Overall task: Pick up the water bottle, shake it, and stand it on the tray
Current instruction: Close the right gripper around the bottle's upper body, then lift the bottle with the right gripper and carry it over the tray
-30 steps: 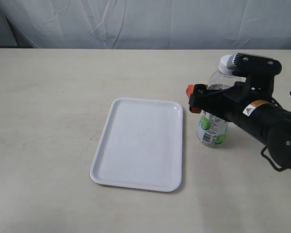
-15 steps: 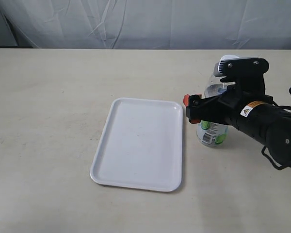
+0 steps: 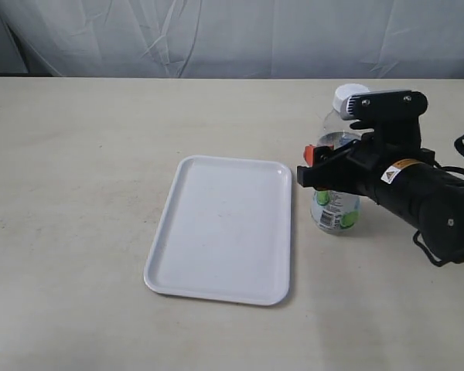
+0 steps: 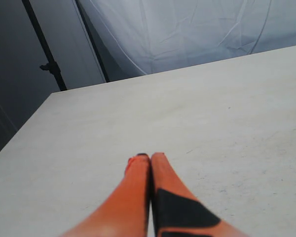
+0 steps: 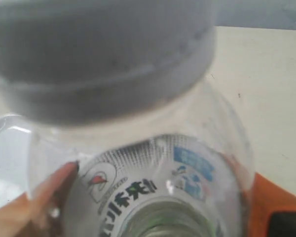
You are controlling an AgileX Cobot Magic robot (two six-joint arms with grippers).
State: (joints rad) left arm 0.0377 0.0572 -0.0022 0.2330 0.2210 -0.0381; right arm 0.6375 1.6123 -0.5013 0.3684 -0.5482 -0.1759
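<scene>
Two grippers show, and we find them in different states. The right gripper (image 3: 317, 164) reaches in from the right of the exterior view. Its jaws are closed on the bottle (image 3: 337, 210), gripping the body around the green-and-white label. One orange-tipped finger lies on the far side of the bottle and a dark one on the near side.

In the right wrist view we see orange fingers (image 5: 37, 202) pressed against opposite sides of the clear wall. The printed label sits between them. The white cap (image 3: 346, 96) fills the frame close to that camera and is blurred.

The bottle stands near upright on the table (image 3: 77, 193), just beside the right rim of the tray (image 3: 216, 232) and about halfway along that rim. A narrow strip of tabletop shows between the two, so they are apart. The base sits at tabletop height. We cannot tell whether it rests there or is raised a hair. A rounded corner of the tray also shows beside the bottle in the right wrist view.

The tray lies flat, with its long sides running away from the exterior camera.

The left gripper (image 4: 149, 157) shows only in its own wrist view. Its jaws are closed, the two orange fingers pressed tip to tip with no gap. Below and beyond it we see plain tabletop. A pale curtain (image 4: 187, 29) hangs past the far edge, with a dark pole (image 4: 42, 47) beside it.
</scene>
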